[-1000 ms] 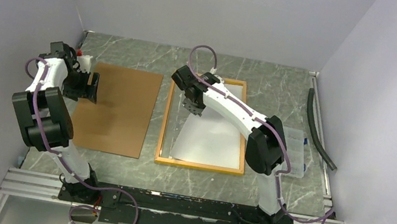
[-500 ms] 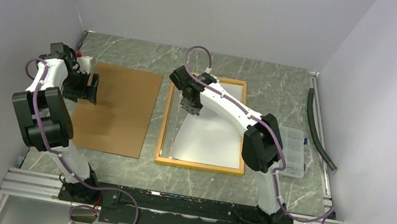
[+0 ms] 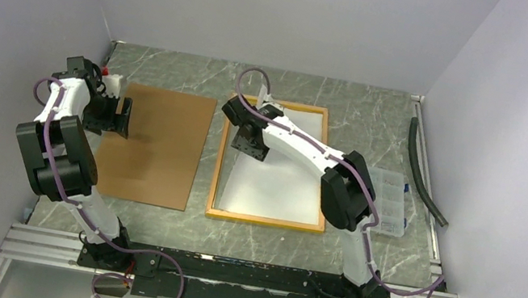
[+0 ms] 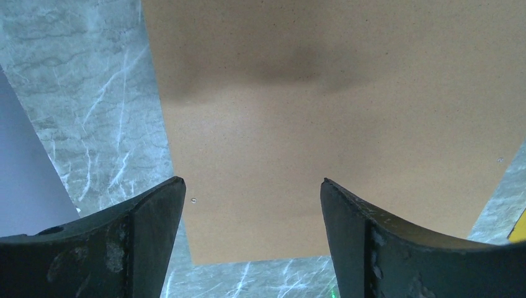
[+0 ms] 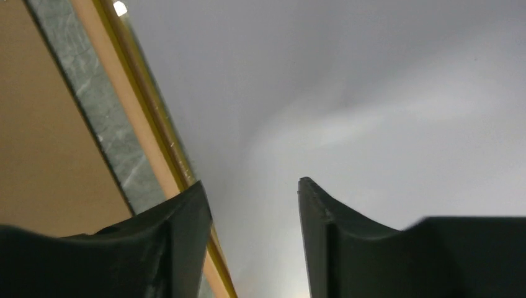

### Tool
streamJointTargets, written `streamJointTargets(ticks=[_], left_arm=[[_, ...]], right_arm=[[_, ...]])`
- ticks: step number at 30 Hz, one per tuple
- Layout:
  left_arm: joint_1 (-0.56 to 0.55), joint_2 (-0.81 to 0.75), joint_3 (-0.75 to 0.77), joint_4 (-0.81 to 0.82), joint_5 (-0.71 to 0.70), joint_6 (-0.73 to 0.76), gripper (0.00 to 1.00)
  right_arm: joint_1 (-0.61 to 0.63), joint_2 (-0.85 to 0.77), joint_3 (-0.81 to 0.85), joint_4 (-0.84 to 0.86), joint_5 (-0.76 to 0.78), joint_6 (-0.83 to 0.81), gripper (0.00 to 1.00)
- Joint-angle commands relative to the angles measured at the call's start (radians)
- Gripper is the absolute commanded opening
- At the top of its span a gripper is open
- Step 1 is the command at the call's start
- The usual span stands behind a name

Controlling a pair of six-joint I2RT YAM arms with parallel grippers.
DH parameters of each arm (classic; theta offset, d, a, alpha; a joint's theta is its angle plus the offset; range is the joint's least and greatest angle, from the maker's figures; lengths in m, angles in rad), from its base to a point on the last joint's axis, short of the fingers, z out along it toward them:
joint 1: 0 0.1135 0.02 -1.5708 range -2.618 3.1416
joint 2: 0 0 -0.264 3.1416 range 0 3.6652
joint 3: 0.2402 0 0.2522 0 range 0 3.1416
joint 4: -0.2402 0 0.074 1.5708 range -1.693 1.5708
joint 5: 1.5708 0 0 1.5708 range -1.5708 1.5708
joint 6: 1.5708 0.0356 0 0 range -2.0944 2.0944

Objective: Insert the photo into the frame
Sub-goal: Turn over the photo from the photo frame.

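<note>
The frame [image 3: 218, 167] lies flat at mid-table, its wood-coloured rear side up. The photo [image 3: 278, 188] rests inside it with the plain white reverse up, against the frame's left side. My right gripper [image 3: 248, 149] hangs low over the photo's upper left part. In the right wrist view this gripper [image 5: 251, 182] is open, with only the white photo [image 5: 372, 93] showing between its fingers and the frame's yellow edge [image 5: 155, 124] just to the left. My left gripper [image 3: 122, 117] stands open over the left edge of the brown board [image 3: 154, 146], gripper [image 4: 251, 181] holding nothing.
The brown board [image 4: 322, 112] lies flat left of the frame. A clear plastic compartment box [image 3: 392, 204] sits right of the frame, behind the right arm. A black hose [image 3: 425, 169] runs along the right wall. Walls close in the table on three sides.
The right gripper has moved left, carrying the photo's upper corner toward the frame's left side, then opened and let it go. The photo now lies straighter in the frame. The left arm stayed still.
</note>
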State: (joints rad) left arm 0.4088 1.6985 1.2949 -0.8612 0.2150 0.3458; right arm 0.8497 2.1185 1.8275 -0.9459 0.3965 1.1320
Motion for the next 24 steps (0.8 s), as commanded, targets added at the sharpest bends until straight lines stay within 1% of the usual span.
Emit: streamJointTargets(ticks=[1, 4, 9, 13, 14, 15, 16, 19, 21, 24], left_arm=[[-0.002, -0.025, 0.009, 0.01, -0.007, 0.004, 0.86], [-0.002, -0.029, 0.008, 0.013, -0.008, 0.004, 0.87], [-0.002, -0.025, 0.004, 0.014, -0.008, 0.003, 0.87], [-0.002, -0.021, 0.007, 0.014, -0.016, 0.002, 0.88], [-0.001, -0.022, 0.008, 0.014, -0.019, 0.001, 0.89], [-0.001, -0.022, 0.008, 0.015, -0.023, 0.001, 0.93], [-0.001, -0.023, 0.01, 0.016, -0.024, 0.002, 0.94], [0.0, -0.023, 0.015, 0.013, -0.03, 0.003, 0.94], [0.003, -0.021, 0.019, 0.011, -0.034, 0.005, 0.94], [0.016, -0.013, 0.033, 0.003, -0.03, 0.009, 0.94]], right_arm=[[0.012, -0.064, 0.003, 0.045, -0.016, -0.06, 0.61], [0.012, -0.052, 0.028, 0.033, -0.019, -0.076, 0.69], [0.011, -0.06, 0.03, 0.061, -0.044, -0.123, 0.78], [0.011, -0.042, 0.081, 0.043, -0.059, -0.181, 0.87], [0.011, -0.037, 0.097, 0.036, -0.056, -0.194, 0.88], [0.011, -0.037, 0.105, 0.039, -0.059, -0.21, 0.89], [0.011, -0.036, 0.11, 0.044, -0.064, -0.231, 0.91], [0.011, -0.043, 0.12, 0.06, -0.085, -0.283, 0.93], [0.011, -0.059, 0.106, 0.095, -0.108, -0.318, 0.98], [0.017, -0.073, 0.095, 0.14, -0.144, -0.34, 1.0]])
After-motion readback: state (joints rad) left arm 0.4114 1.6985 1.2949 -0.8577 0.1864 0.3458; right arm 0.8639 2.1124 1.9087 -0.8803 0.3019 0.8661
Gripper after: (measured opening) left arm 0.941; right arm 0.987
